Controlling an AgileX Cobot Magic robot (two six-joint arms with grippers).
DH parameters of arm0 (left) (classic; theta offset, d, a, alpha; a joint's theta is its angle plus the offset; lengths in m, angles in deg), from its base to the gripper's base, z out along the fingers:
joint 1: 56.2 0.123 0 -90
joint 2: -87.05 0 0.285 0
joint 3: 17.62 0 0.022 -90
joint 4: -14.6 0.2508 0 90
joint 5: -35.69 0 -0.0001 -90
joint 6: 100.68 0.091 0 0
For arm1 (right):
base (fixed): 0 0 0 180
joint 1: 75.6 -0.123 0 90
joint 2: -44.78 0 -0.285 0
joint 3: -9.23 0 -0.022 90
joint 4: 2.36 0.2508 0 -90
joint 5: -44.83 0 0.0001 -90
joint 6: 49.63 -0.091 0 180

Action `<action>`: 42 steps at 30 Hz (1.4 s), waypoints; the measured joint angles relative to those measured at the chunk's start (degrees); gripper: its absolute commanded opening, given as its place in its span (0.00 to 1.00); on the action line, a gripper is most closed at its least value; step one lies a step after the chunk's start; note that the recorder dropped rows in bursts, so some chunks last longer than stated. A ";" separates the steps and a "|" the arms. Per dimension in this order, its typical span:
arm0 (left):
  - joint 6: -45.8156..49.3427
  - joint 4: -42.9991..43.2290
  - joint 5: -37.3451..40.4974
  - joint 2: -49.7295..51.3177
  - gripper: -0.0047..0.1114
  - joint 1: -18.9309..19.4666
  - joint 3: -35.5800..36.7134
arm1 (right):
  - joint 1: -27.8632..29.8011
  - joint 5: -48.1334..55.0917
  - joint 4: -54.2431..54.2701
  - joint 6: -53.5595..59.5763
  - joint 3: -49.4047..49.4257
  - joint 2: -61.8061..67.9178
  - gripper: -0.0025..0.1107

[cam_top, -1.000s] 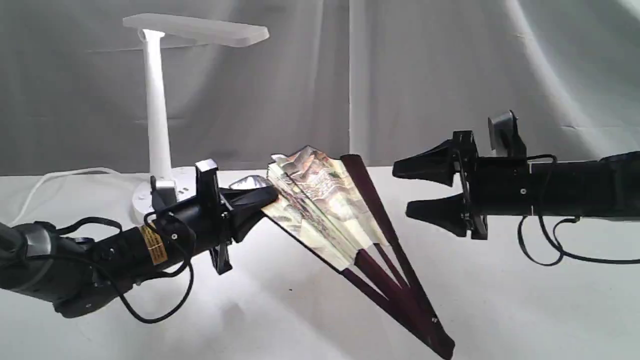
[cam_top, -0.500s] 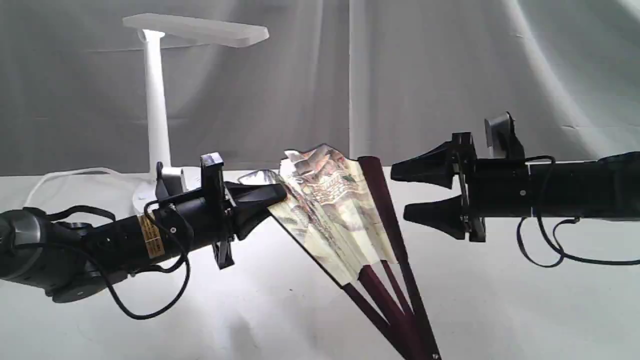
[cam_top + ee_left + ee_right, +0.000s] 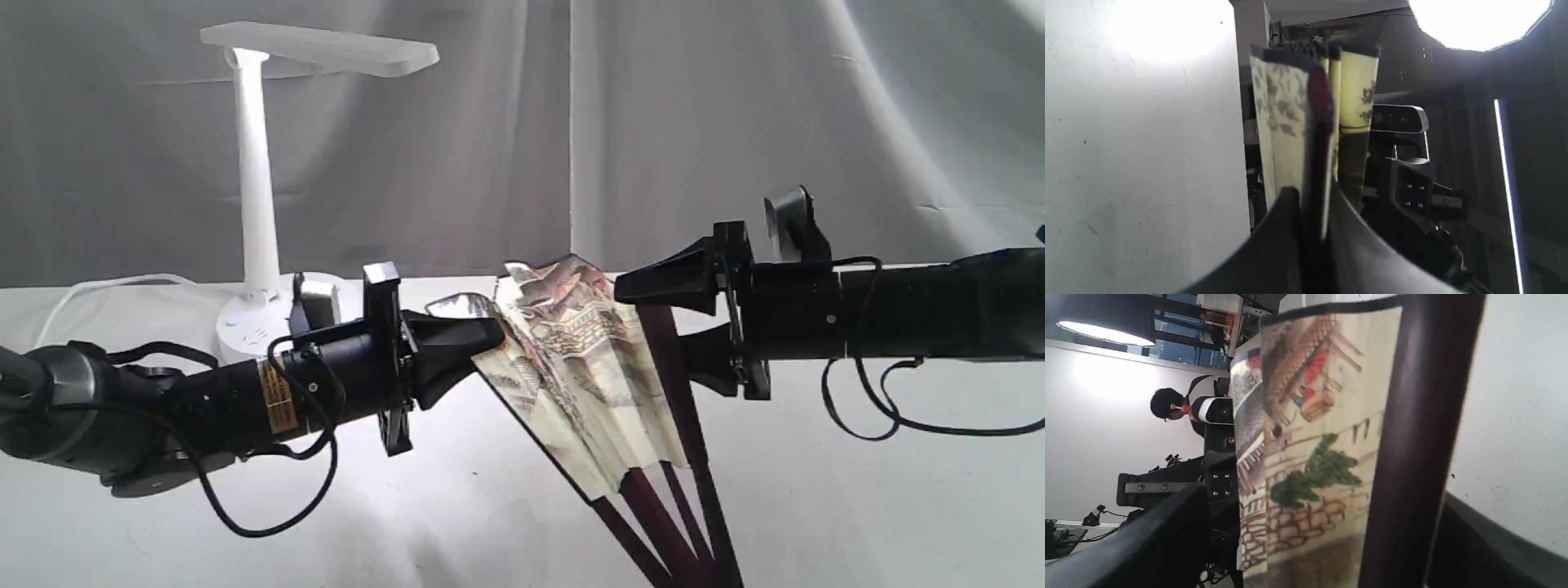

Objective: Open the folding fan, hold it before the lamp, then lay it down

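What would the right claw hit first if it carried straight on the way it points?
The folding fan: its maroon guard stands between the right claw's open jaws, so it would likely be met first.

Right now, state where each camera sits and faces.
Exterior: off the arms, facing the curtain; left gripper and right gripper flank the folding fan, lamp behind the left one.
Left wrist: looks along its fingers, shut on the fan's guard.
Right wrist: looks between its open fingers at the painted leaf.
Shared: both wrist views show the fan and the opposite gripper.
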 measured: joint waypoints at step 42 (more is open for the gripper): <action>-1.67 2.72 0.78 -2.44 0.04 -0.54 0.00 | 0.00 0.95 2.98 -3.37 0.00 0.00 0.02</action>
